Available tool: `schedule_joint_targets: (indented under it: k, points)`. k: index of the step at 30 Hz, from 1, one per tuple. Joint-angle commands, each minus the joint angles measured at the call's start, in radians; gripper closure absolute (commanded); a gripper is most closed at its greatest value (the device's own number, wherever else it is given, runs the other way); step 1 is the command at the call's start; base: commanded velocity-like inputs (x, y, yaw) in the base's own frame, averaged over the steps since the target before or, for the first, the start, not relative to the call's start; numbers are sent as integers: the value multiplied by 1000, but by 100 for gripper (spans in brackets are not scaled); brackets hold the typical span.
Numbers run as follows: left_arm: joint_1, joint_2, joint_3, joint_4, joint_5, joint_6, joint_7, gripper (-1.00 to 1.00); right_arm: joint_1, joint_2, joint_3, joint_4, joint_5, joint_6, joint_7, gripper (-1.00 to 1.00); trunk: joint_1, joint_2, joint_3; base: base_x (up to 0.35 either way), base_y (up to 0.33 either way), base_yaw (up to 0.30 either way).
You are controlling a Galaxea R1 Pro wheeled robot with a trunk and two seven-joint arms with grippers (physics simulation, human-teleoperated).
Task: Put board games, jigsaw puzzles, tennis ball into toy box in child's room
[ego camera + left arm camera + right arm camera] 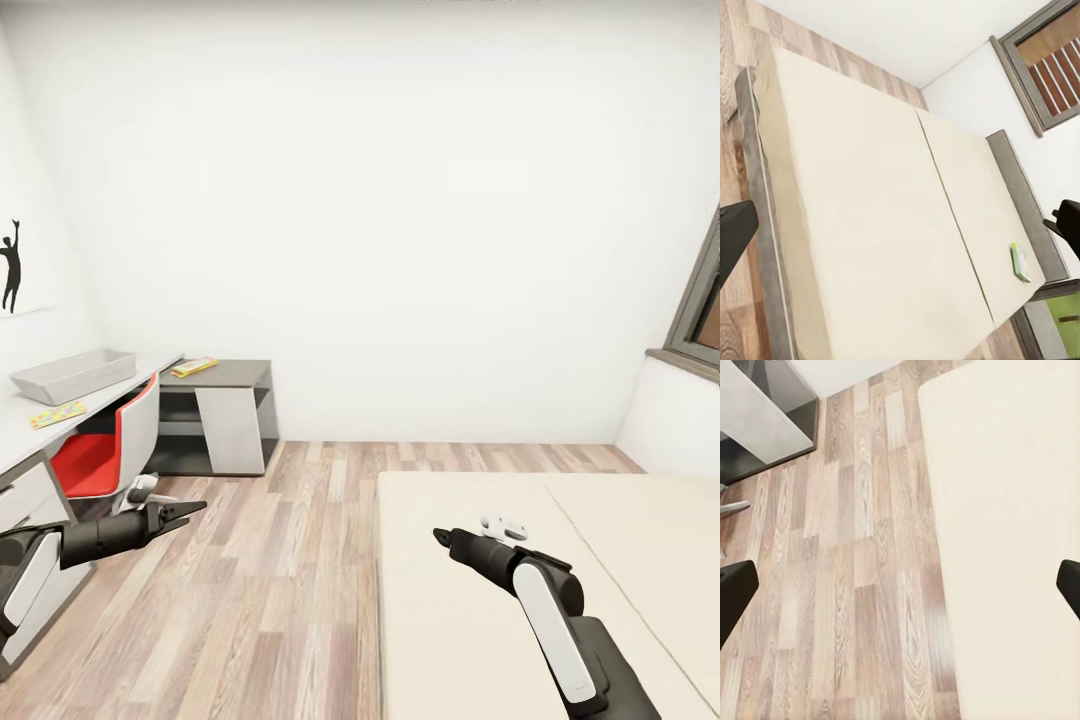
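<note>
Transit step: both grippers, left (pixel 190 512) and right (pixel 440 537), spread wide and empty; next, reach board game (pixel 1021 262) on bed (pixel 870 225).

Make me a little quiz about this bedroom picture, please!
1. True or false: the grey toy box sits on the table.
2. What colour is the chair seat? A) blue B) red C) green
3. Fill in: the small green board game lies on the ____.

Key: 1 true; 2 B; 3 bed.
</note>
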Motion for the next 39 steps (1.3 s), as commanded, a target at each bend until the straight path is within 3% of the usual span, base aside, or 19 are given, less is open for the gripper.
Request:
schedule_joint_targets:
  k: [1, 39]
  points:
    - [0, 0, 1, 0, 1, 5, -2, -100, 0, -1, 2, -1, -10, 1, -11, -100, 0, -1, 0, 0, 0, -70]
    - [-1, -5, 1, 1, 1, 5, 1, -100, 0, -2, 2, -1, -12, 3, -10, -100, 0, -1, 2, -12, -12, -10]
